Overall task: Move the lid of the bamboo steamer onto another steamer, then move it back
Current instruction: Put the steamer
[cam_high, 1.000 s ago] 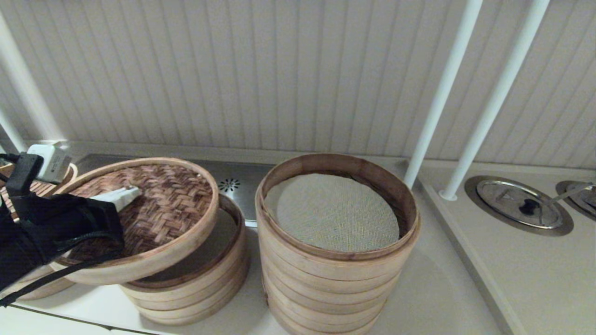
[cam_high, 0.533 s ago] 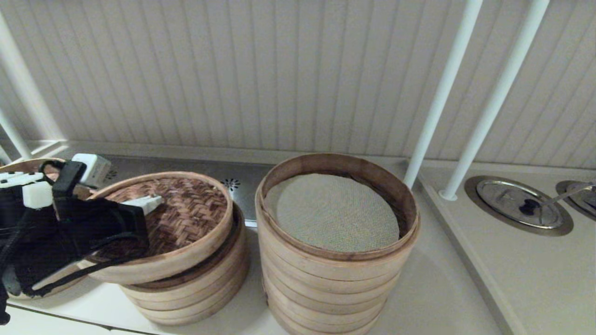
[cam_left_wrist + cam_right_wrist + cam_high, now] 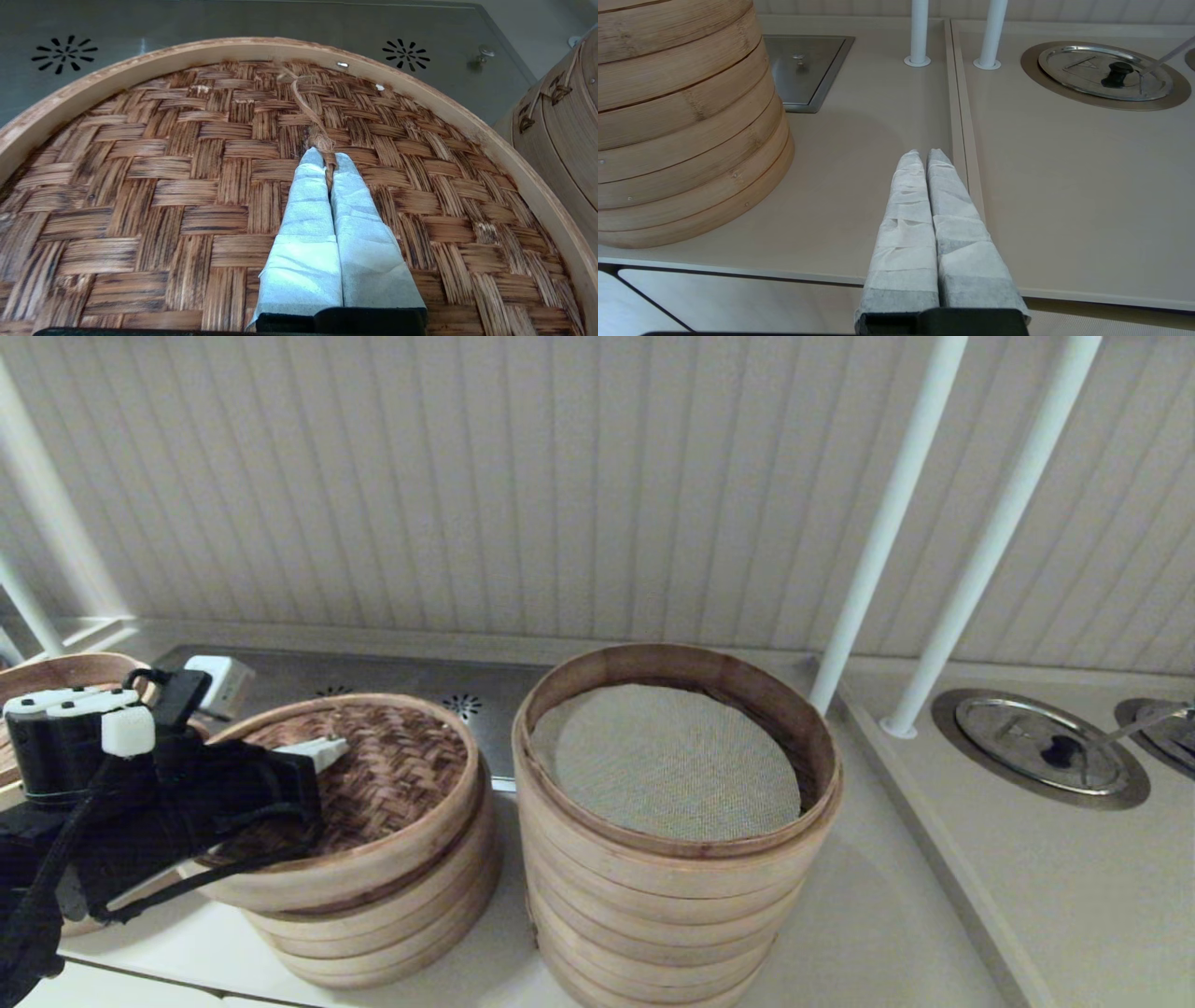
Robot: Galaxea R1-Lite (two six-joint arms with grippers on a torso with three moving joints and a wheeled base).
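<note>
The bamboo steamer lid (image 3: 392, 775), brown woven top with a pale rim, sits slightly tilted on the shorter stack (image 3: 392, 924) at front left. My left gripper (image 3: 327, 749) lies across its top, shut on the lid's twisted fibre handle (image 3: 322, 140); in the left wrist view the gripper (image 3: 328, 161) pinches that cord between its wrapped fingertips. The tall steamer (image 3: 672, 859) with its beige mesh liner (image 3: 667, 761) stands uncovered just to the right. My right gripper (image 3: 924, 156) is shut on nothing, low over the counter right of the tall steamer (image 3: 677, 121); it is out of the head view.
Another steamer (image 3: 56, 677) sits at the far left behind my left arm. Two white poles (image 3: 878, 551) rise behind the tall stack. A metal lid with a black knob (image 3: 1050, 747) is set into the counter at right. A steel vent panel (image 3: 373, 677) lies behind the stacks.
My left gripper has carried the lid rightward and down, from tilted and overhanging the short stack's left side to resting almost squarely on it.
</note>
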